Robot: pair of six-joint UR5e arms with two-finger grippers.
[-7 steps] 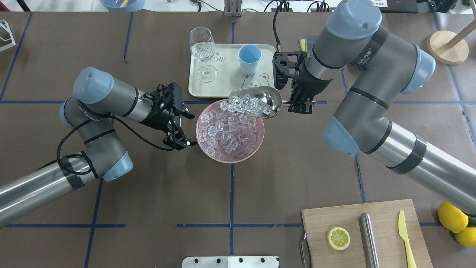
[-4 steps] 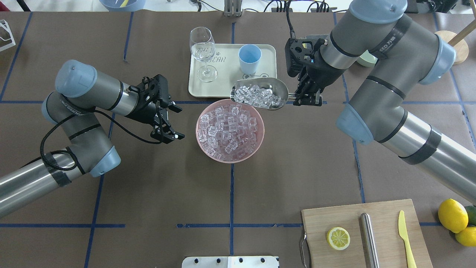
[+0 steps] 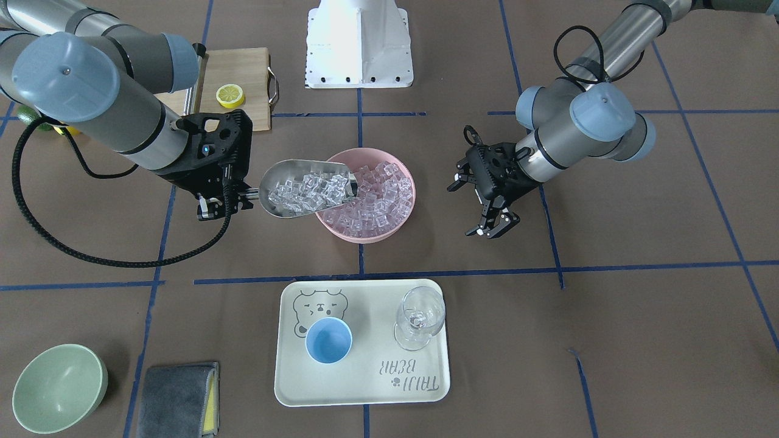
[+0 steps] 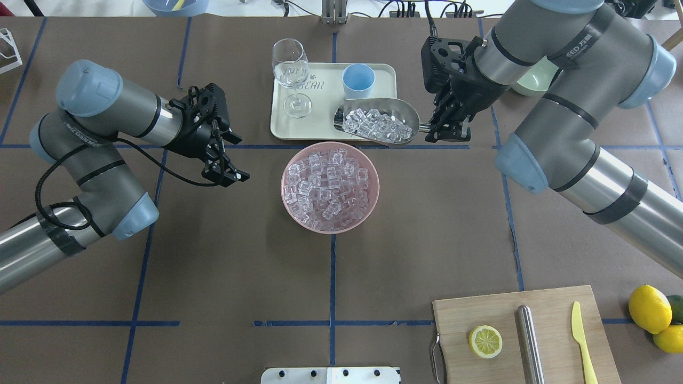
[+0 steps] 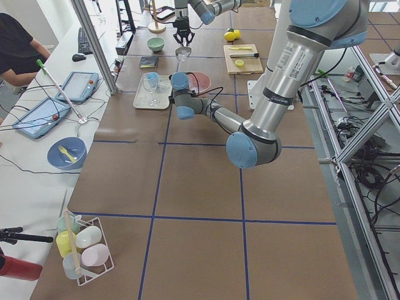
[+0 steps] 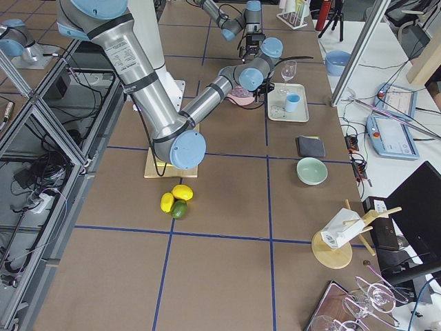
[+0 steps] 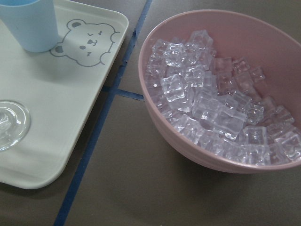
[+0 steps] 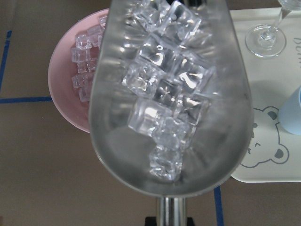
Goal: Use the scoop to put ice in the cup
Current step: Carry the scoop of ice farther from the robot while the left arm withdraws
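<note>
My right gripper [image 4: 447,133] is shut on the handle of the steel scoop [image 4: 380,126], held in the air and filled with clear ice cubes [image 8: 162,101]. In the overhead view the scoop hangs over the tray's near right corner, just beyond the pink bowl [image 4: 291,205] of ice [image 4: 328,184]. The light-blue cup [image 4: 358,84] stands upright and looks empty on the cream tray [image 4: 315,114]; it also shows in the front view [image 3: 328,340]. My left gripper [image 4: 221,169] is open and empty, left of the bowl.
A wine glass [image 4: 292,74] stands on the tray left of the cup. A wooden board [image 4: 549,314] with a lemon slice, steel tube and yellow knife lies front right, lemons [image 4: 649,309] beside it. A green bowl [image 3: 58,388] and grey cloth [image 3: 176,398] lie beyond.
My right gripper lifted the ice-filled scoop off the pink bowl and carried it back toward the tray and cup. My left gripper drew away from the bowl to the left.
</note>
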